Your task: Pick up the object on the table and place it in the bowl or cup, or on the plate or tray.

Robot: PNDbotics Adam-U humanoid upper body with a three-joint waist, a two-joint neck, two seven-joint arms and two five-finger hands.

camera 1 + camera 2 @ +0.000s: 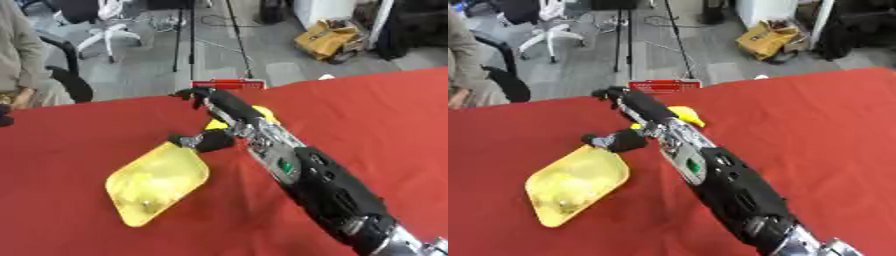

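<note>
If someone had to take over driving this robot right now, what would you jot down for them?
Right hand: stretched out over the red table, fingers straight, thumb out to the side, holding nothing that shows.
Left hand: not in view.
Yellow object: lying on the table, partly hidden behind the right hand; they do not touch.
Yellow tray: on the table to the left of the hand; something small lies near its close end.
Done: the hand is out over the table, not yet at the object.
Left: grasp the object, lift it, carry it left and set it on the tray.
</note>
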